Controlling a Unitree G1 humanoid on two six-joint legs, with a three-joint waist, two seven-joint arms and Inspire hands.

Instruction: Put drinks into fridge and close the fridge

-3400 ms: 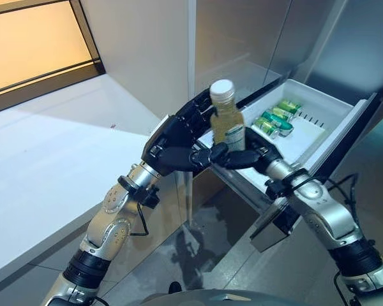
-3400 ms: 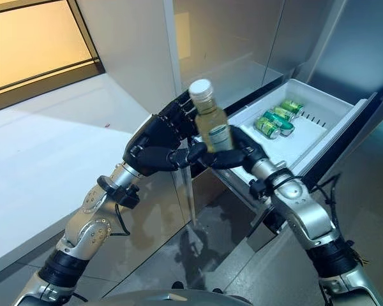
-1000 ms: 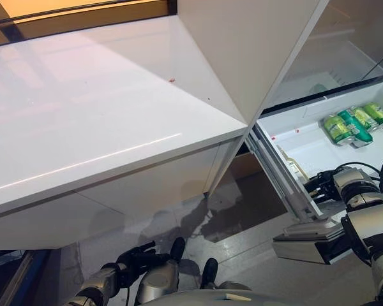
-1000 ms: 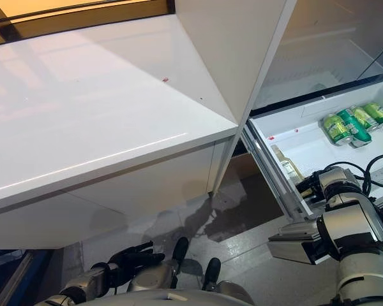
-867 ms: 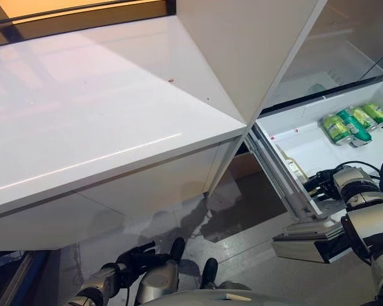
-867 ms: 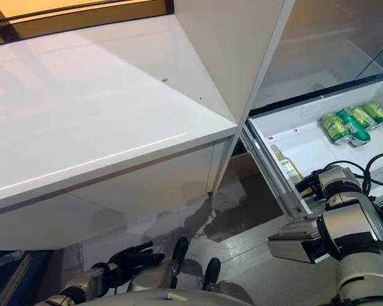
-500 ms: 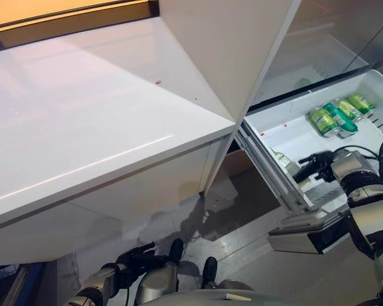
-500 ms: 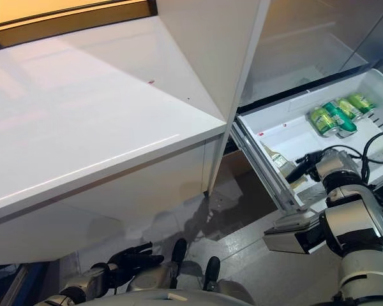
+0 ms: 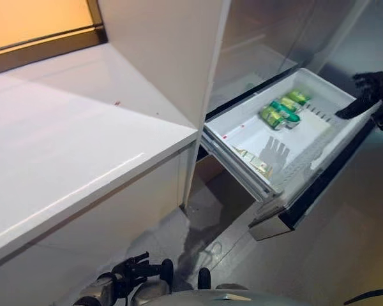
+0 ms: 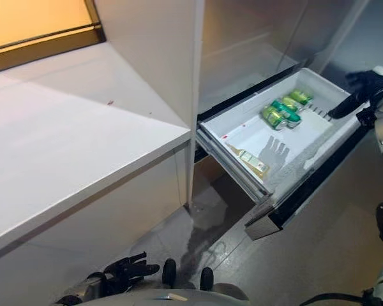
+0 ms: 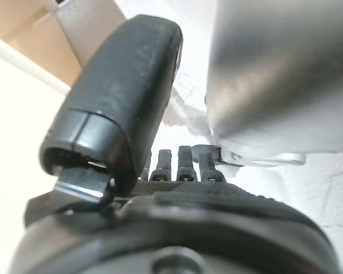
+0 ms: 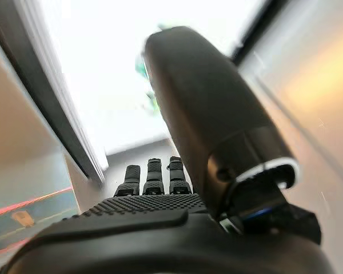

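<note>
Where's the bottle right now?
The bottle lies flat in the open drawer, along its front-left wall, apart from the green cans at the back.

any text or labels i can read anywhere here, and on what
No text can be read in any view.
bottle in the drawer: it has a label, but the print is too small to read.
green cans at the drawer's far end: printing shows, too small to read.
counter: no writing, only a small red speck.
</note>
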